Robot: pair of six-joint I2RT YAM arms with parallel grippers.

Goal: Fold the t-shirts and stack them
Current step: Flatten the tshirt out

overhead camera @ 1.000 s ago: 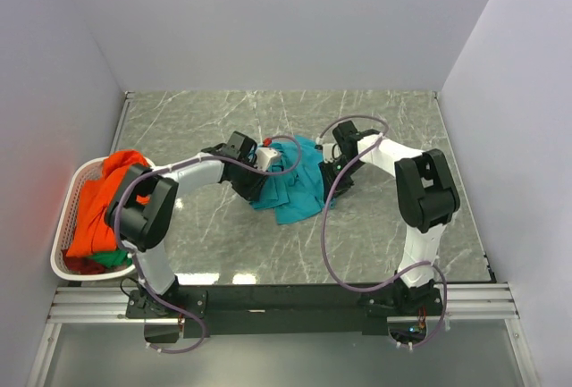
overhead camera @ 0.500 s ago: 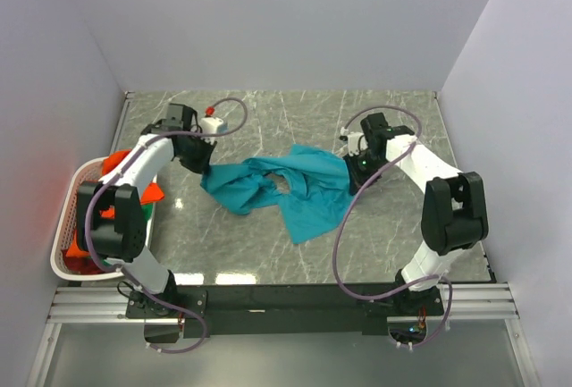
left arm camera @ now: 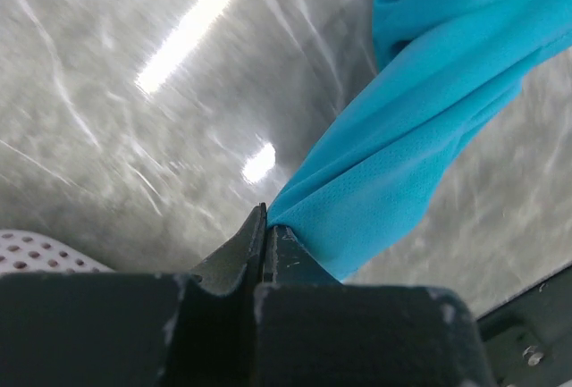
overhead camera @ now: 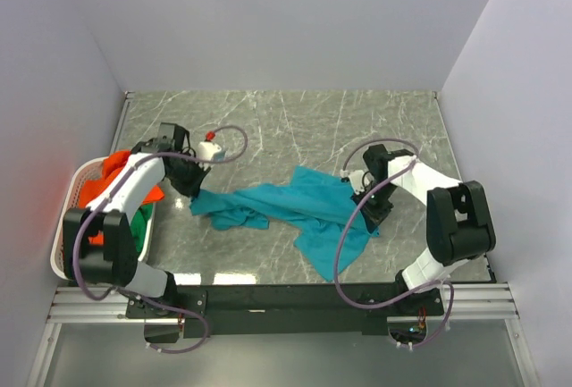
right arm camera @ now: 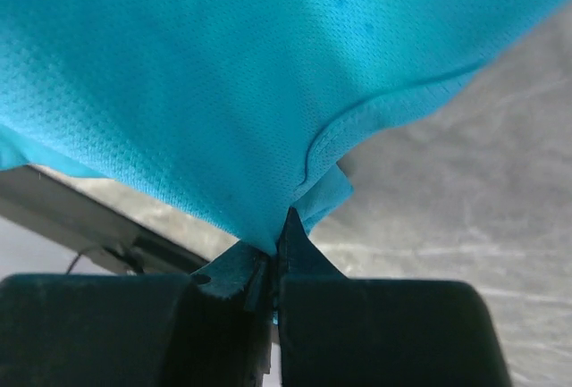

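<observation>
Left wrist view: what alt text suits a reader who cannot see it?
The left gripper, shut, pinches a fold of the teal t-shirt, which stretches up and right over the grey marble table. A corner of a white perforated basket shows at lower left.

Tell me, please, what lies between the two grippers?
The soft teal cloth t-shirt spans it from the left gripper to the right gripper, each shut on an end; the top external view shows it.
</observation>
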